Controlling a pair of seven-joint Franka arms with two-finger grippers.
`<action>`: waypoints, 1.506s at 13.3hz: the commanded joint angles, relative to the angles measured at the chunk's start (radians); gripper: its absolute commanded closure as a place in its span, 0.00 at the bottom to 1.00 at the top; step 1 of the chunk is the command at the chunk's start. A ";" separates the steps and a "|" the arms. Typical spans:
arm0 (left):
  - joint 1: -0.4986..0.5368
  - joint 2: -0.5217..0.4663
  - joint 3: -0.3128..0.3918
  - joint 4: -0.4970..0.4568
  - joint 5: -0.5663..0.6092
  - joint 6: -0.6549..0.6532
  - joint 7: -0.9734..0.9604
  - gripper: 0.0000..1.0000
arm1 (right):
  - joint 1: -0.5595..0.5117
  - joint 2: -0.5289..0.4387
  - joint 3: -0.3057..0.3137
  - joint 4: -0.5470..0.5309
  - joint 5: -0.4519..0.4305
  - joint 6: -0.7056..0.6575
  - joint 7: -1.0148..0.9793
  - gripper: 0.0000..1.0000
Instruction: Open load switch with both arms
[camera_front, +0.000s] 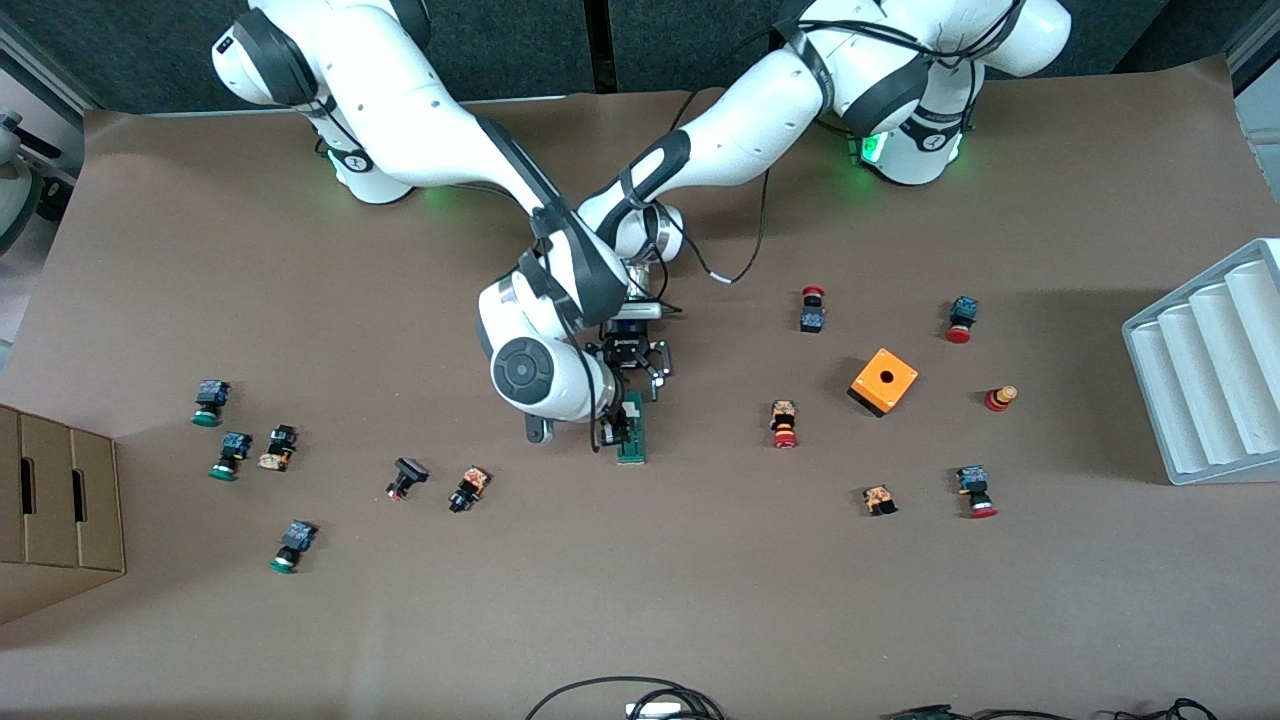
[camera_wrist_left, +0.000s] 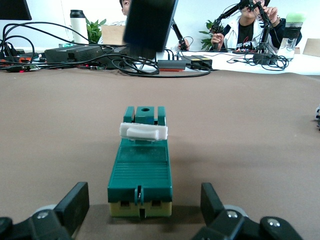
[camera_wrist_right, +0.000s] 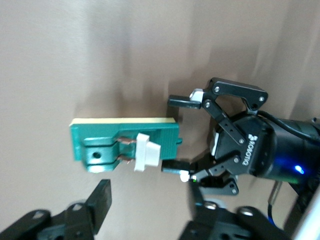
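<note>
We list the following on the brown counter (camera_front: 700, 600):

- One orange cube (camera_front: 883, 381) with a round hole in its top face, toward the left arm's end.
- Red-capped push buttons around the cube: one (camera_front: 812, 309) farther from the front camera, one (camera_front: 962, 319) beside it, one (camera_front: 784, 423) with an orange body, one (camera_front: 975, 492) nearer the camera.
- One small red-and-tan knob (camera_front: 999, 398) just beside the cube.
- One small orange-and-black part (camera_front: 879, 499).
- Green-capped push buttons toward the right arm's end: (camera_front: 209, 402), (camera_front: 230, 455), (camera_front: 292, 545).
- Three dark small parts between them and the middle: (camera_front: 277, 447), (camera_front: 405, 477), (camera_front: 468, 488).
- One grey ridged tray (camera_front: 1215, 365) at the left arm's end.
- One cardboard box (camera_front: 55, 510) at the right arm's end.
- Black cables (camera_front: 625, 695) at the counter's near edge.
</note>
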 joint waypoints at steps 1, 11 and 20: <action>-0.013 0.023 0.014 0.022 0.009 -0.004 -0.017 0.03 | -0.033 -0.088 0.009 -0.016 -0.077 -0.034 -0.044 0.00; -0.013 0.020 0.012 0.023 0.006 -0.004 -0.017 0.05 | -0.270 -0.421 0.011 -0.028 -0.193 -0.383 -0.759 0.00; -0.002 -0.004 0.008 0.023 -0.017 0.013 0.044 0.06 | -0.475 -0.610 0.011 -0.162 -0.334 -0.491 -1.389 0.00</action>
